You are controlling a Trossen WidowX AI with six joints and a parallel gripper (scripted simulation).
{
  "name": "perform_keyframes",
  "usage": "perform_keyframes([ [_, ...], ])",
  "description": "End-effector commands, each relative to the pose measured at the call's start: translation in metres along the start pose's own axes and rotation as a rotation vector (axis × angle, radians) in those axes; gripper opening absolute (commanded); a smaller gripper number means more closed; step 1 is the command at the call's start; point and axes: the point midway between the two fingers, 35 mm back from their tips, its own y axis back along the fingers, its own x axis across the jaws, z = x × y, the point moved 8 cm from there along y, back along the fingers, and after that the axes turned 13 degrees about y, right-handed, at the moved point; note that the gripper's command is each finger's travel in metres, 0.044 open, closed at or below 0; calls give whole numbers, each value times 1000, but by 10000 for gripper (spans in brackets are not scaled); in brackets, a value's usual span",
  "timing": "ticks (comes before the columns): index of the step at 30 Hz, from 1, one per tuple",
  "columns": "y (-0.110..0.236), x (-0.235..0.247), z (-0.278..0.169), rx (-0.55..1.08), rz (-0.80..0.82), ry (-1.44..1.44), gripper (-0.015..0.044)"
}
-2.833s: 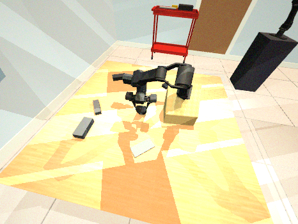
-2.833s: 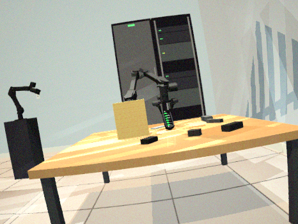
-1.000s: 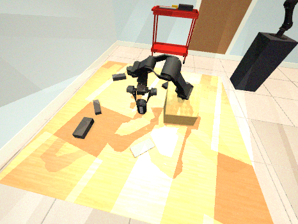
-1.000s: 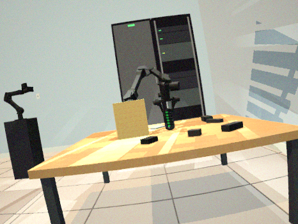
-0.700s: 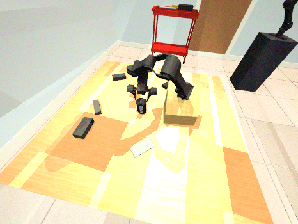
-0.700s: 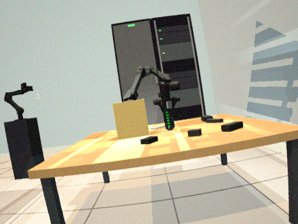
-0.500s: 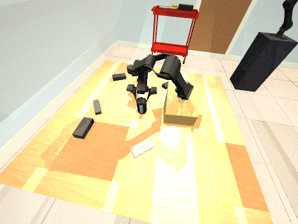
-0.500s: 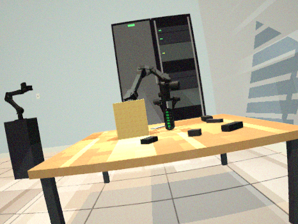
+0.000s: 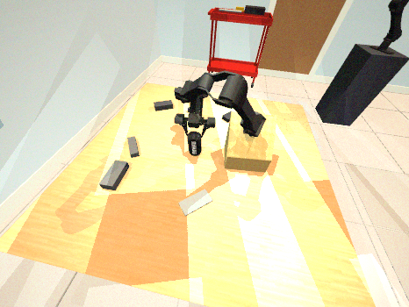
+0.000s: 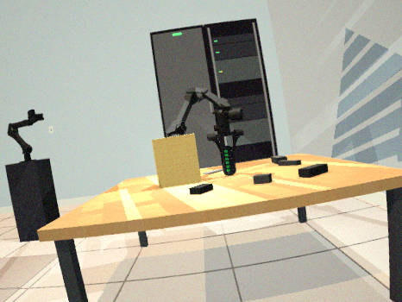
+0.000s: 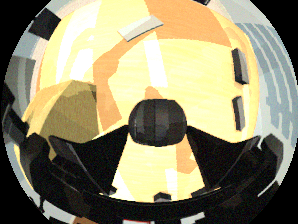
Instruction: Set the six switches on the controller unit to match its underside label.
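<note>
hand: the gripper [image 10: 227,146] is pointing down over the far part of the table and is squeezing the top end of the switch box, one finger on each side

switch box: the dark switch box [image 10: 228,162] is hanging on its end under the gripper, not lying flat; in the side view its row of green switches is facing the camera

low end: the bottom of the switch box is sitting very close to the table [image 10: 172,214]; i cannot tell if it is touching

from above: the switch box [image 9: 194,144] is looking like a short dark stub just under the gripper [image 9: 196,132]

hand camera: the round dark end of the switch box [image 11: 156,123] is filling the middle, with the yellow table behind it

arm: the black arm [image 9: 233,89] is bending over from its stand on the wooden block [image 9: 246,153]

wooden block: it is standing just beside the switch box, on the arm's side

other parts: several dark grey blocks [image 9: 163,105], [image 9: 133,146], [image 9: 114,174] are lying well apart from the switch box; a pale flat piece [image 9: 196,202] is lying nearer the front

room: a red cart [image 9: 239,17] is standing by the wall, a tall dark cabinet [image 10: 181,78] is glowing with small green lights, and a black stand [image 10: 30,194] is holding another small arm
</note>
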Motion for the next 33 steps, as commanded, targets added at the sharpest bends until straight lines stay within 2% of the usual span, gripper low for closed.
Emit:
perform_keyframes([
  [1, -4, 2, -4, 21, 28, 12, 338],
  [33, -2, 5, -21, 97, 45, 13, 338],
])
